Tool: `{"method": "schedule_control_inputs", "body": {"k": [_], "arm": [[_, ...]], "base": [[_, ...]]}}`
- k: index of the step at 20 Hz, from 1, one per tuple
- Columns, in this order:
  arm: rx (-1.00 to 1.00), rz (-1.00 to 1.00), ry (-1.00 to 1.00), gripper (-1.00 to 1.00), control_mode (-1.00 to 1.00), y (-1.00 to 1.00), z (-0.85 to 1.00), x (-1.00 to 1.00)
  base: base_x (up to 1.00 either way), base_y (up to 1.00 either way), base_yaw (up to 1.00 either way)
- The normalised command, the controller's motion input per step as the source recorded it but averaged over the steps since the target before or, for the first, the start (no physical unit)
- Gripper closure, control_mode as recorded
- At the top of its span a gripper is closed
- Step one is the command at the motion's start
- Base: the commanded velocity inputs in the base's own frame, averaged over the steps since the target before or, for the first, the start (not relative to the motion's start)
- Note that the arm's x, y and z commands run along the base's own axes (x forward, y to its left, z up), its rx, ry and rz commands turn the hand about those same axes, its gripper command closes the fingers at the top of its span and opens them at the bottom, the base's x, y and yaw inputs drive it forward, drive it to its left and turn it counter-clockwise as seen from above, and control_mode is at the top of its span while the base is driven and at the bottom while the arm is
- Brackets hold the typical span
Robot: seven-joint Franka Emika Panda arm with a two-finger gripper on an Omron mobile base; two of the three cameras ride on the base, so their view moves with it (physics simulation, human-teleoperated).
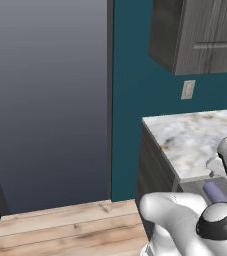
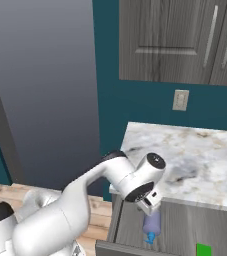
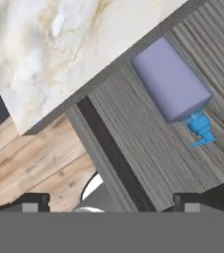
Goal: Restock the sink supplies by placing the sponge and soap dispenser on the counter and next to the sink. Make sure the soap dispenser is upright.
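Note:
The soap dispenser [image 3: 170, 86], a lavender bottle with a blue pump, lies on its side in an open drawer [image 3: 148, 148] below the counter [image 3: 59, 49]. It also shows under the hand [image 2: 152, 225] and beside the arm [image 1: 216, 192]. My gripper [image 3: 111, 202] hovers above the drawer's left part, open, with nothing between its fingers; the bottle lies ahead of it and to the right. A corner of the green sponge [image 2: 203, 249] shows in the drawer at the bottom edge, right of the bottle. The sink is out of view.
The marble counter [image 2: 195, 150] ends at its left edge above the dark cabinet front. Grey upper cabinets [image 2: 175, 40] hang over it, with a wall outlet [image 2: 180, 100] on the teal wall. A wooden floor [image 1: 60, 225] lies to the left.

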Motion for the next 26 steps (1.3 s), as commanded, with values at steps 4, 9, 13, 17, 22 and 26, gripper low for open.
{"method": "schedule_control_inputs", "body": {"k": [4, 9, 13, 17, 22, 26], "arm": [[0.04, 0.0, -0.09, -1.0, -1.0, -0.4, -0.69, -0.05], [0.0, 0.0, 0.0, -1.0, -1.0, -0.32, -0.53, -0.01], [0.0, 0.0, 0.0, -1.0, -1.0, -0.51, -0.47, -0.09], [0.0, 0.0, 0.06, -1.0, -1.0, -0.26, -0.44, -0.01], [0.0, 0.0, 0.11, -1.0, -1.0, -0.15, -0.35, -0.02], [0.0, 0.0, 0.19, -1.0, -1.0, -0.18, -0.35, -0.18]], "base": [[0.0, 0.0, 0.0], [0.0, 0.0, 0.0], [0.0, 0.0, 0.0], [0.0, 0.0, 0.0], [0.0, 0.0, 0.0], [0.0, 0.0, 0.0]]}}
